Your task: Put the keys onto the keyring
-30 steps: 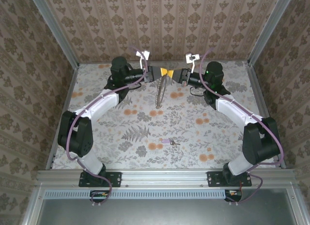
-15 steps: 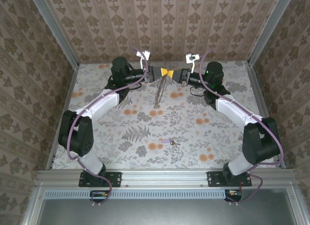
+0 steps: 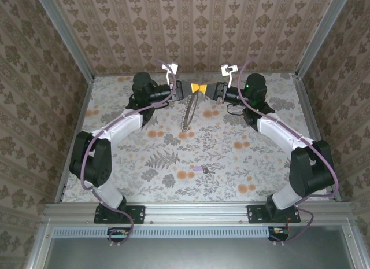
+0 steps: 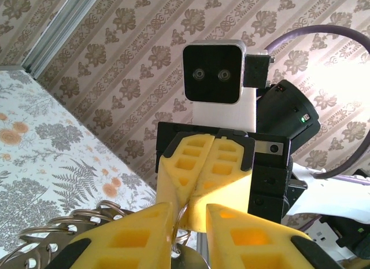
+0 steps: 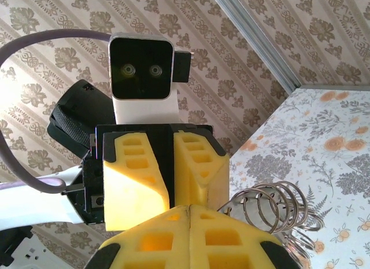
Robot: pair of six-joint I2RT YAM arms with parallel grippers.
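Patterned brown wallpaper closes in a table (image 3: 144,176) covered with a floral cloth. Both arms reach to its 12 o'clock edge, and their yellow fingertips meet there nose to nose above the surface.

The right gripper (image 3: 202,87) is clamped tight. In the left wrist view, a strand of the keyring (image 3: 188,114) comes out from between its closed tips, so it appears to carry the ring. The rest of the ring hangs from the meeting point toward 6 o'clock. In the right wrist view, its coils bunch at about 3 o'clock of the fingers.

The left gripper (image 3: 195,87) is nearly closed, with a narrow gap left. The ring's wire runs through that gap beside one pad. The gap looks wider than the wire, so I judge it is not pinching yet.

The key (image 3: 198,169) lies flat on the cloth toward 6 o'clock, well apart from both grippers.

The step in hand seems to be getting a two-sided hold on the ring so it can be opened. No threading has begun. Next, the left pads need to bite the wire squarely without knocking it out of the right grip. After that, one hand must come free to fetch the small key.
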